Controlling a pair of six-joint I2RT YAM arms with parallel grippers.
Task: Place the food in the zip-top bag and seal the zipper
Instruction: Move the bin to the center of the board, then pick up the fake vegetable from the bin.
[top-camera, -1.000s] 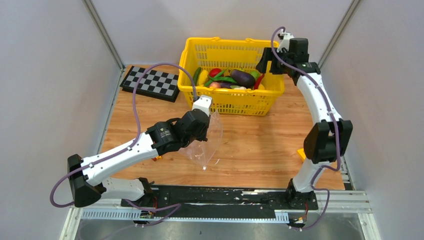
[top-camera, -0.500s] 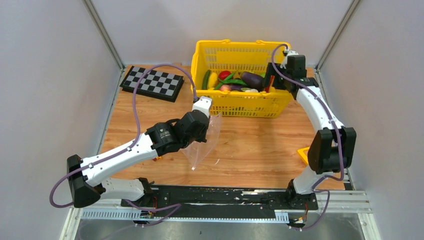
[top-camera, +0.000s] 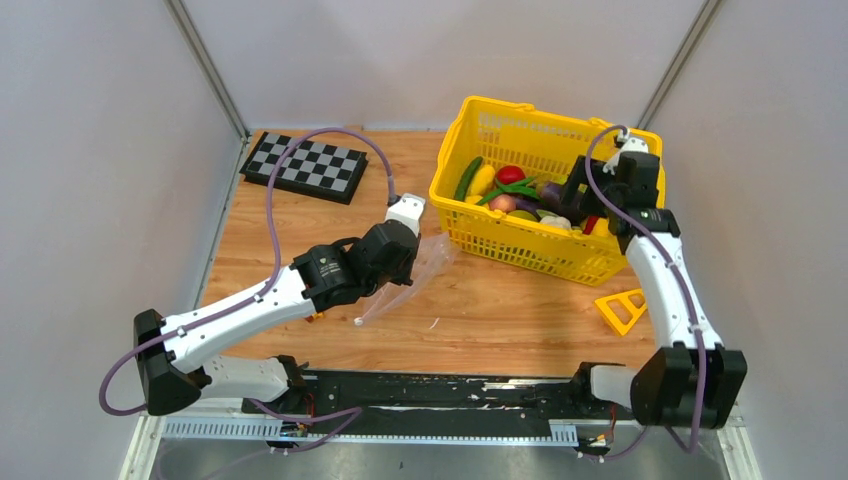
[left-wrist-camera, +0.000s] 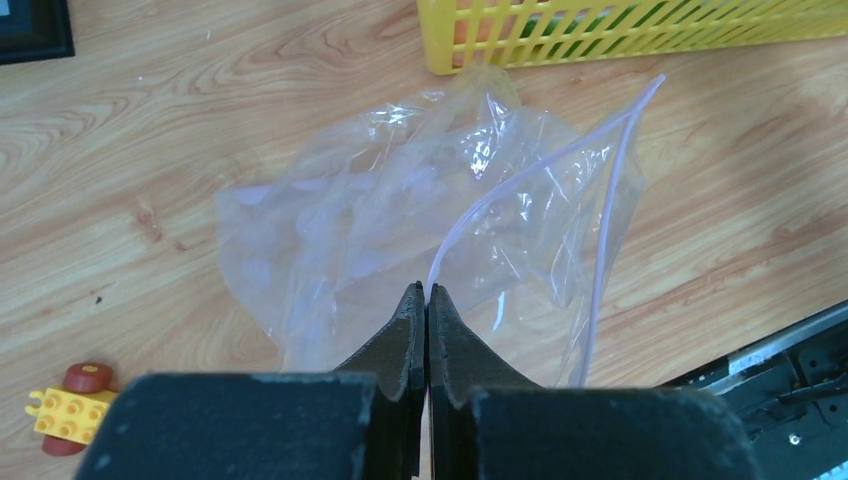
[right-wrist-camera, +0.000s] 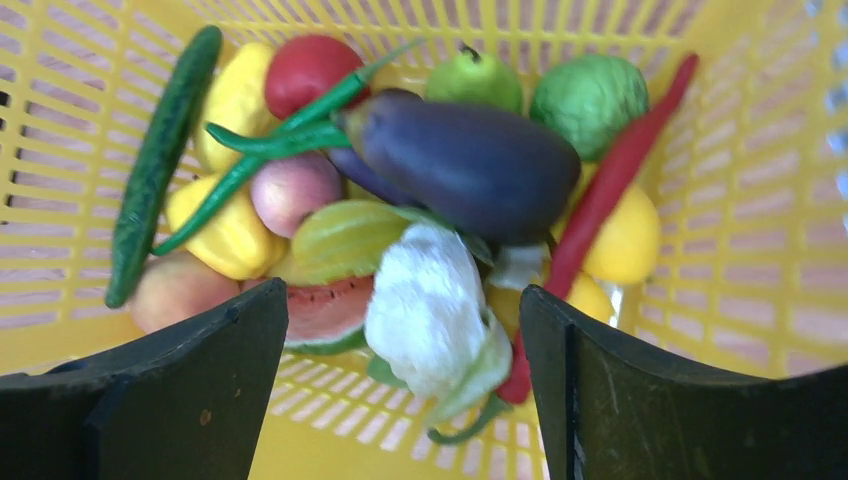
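The wooden table (top-camera: 500, 310) fills most of the top view. The yellow basket (top-camera: 520, 250) sits skewed on its far right, with the long side running far-left to near-right. A checkerboard (top-camera: 305, 167) lies flat at the far left, well apart from everything else.

The zip-top bag (left-wrist-camera: 380, 220) is between the arms, held by one edge with the rest hanging above the wood. Its far end is just beside the basket's near-left corner. From above, the left arm covers a good chunk of it, so you only see a clear strip running diagonally from the basket toward the near-left.

The left wrist cam is way better. The left gripper (left-wrist-camera: 427, 295) is pinched tight on the bag, right at the zipper (left-wrist-camera: 540, 170). The two pink lines spread apart from the far-right tip, so the mouth is open.

All the food (top-camera: 520, 190) is in the basket. The right wrist cam shows the right gripper (right-wrist-camera: 400, 300) with its jaws wide apart over the pile, gripping nothing. The eggplant (right-wrist-camera: 470, 165) lies on top, left to right, and the cucumber (right-wrist-camera: 155, 170) runs along the left wall. The red chili (right-wrist-camera: 610, 190) slants on the right, and the cauliflower (right-wrist-camera: 425, 305) is nearest the fingers.

Small stuff: a yellow triangle (top-camera: 608, 305) lies by the right arm. There's also a toy block (left-wrist-camera: 70, 410) near the left gripper, seen properly only from the left wrist.
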